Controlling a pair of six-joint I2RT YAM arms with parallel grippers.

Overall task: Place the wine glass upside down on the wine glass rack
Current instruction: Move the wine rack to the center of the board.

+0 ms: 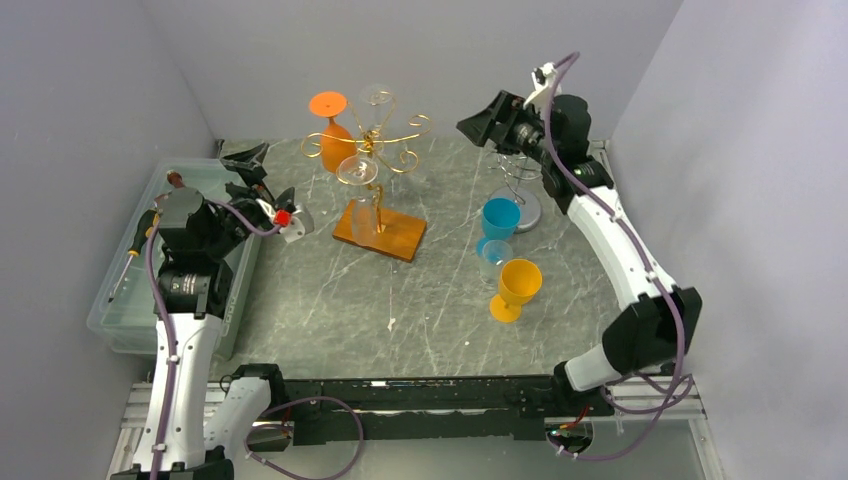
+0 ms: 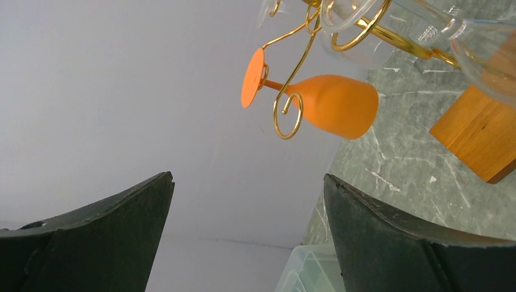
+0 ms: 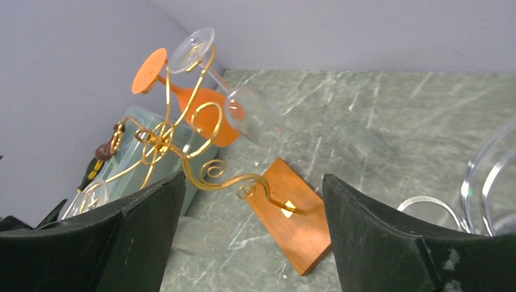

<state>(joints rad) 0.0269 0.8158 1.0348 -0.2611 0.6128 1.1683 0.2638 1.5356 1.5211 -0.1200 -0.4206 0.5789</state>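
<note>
Grippers gape wide, empty. Top: left gripper [image 1: 268, 180] at 9 o'clock of the rack [image 1: 372, 150], right gripper [image 1: 478, 125] at 3. Blue glass [image 1: 500, 218], clear glass [image 1: 493, 258] and yellow glass [image 1: 518, 280] stand upright at 4. They look light, slick, brittle; I'd pinch a stem. Left wrist: orange glass [image 2: 331, 103] hangs inverted. Right wrist: rack at 10.

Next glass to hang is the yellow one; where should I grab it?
Probably the short stem under the bowl of the yellow glass, right gripper coming from the near side: it stands upright, with a clear glass close behind it.
</note>
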